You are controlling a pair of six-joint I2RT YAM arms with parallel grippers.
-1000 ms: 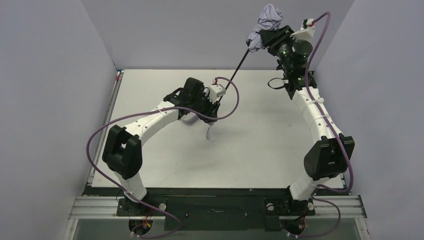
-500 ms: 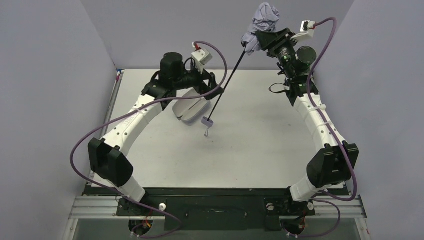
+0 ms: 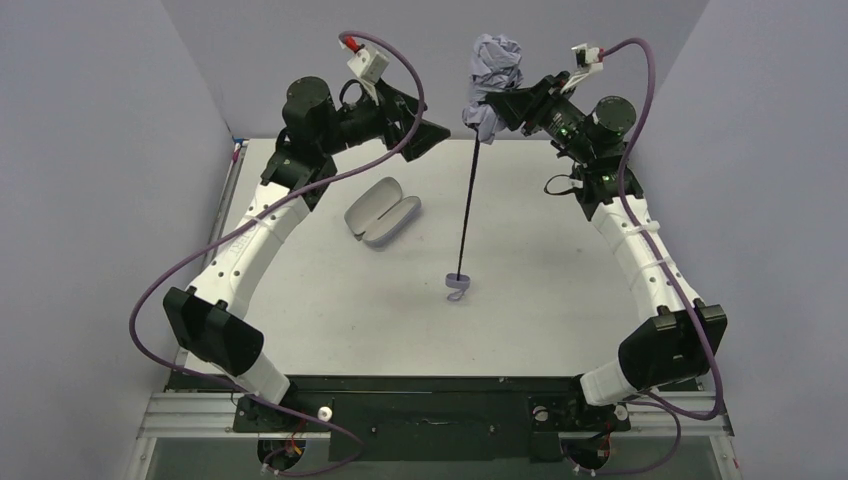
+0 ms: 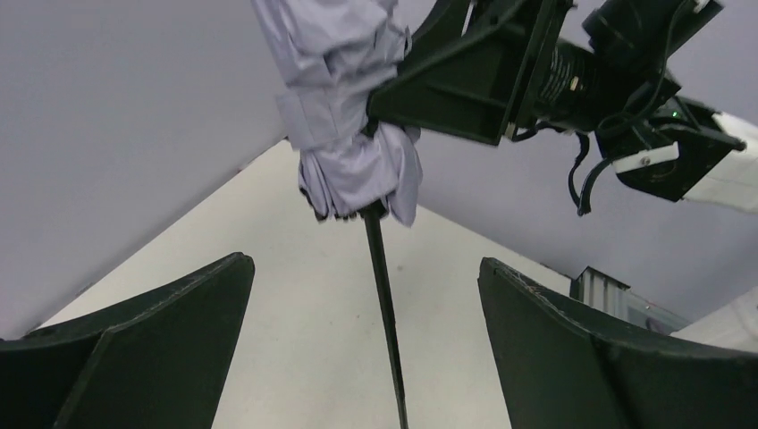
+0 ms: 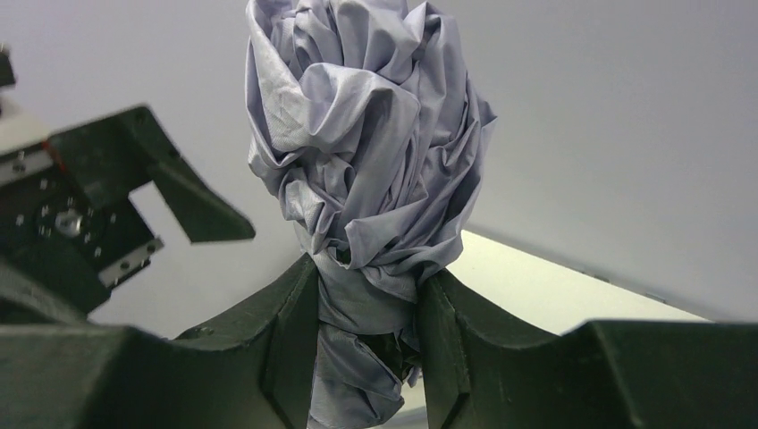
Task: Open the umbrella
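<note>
The umbrella hangs upright above the table, its crumpled lavender canopy [image 3: 493,70] still folded. My right gripper [image 3: 492,112] is shut on the lower part of that canopy [image 5: 366,179], the cloth pinched between both fingers [image 5: 286,357]. The thin black shaft [image 3: 469,205] drops straight down to the small lavender handle [image 3: 457,291] with its loop, just over the tabletop. My left gripper [image 3: 428,142] is raised to the left of the canopy, open wide and holding nothing. In the left wrist view the shaft [image 4: 384,304] runs between the spread fingers [image 4: 161,340] without touching them.
An open light grey clamshell case [image 3: 382,215] lies on the white table [image 3: 560,300], left of the shaft. Grey walls close in the back and both sides. Purple cables loop off both arms.
My left gripper let go of the shaft, opened wide and rose up and back toward the canopy. The right arm swung the umbrella left, so it now hangs straight. The case came into full view.
</note>
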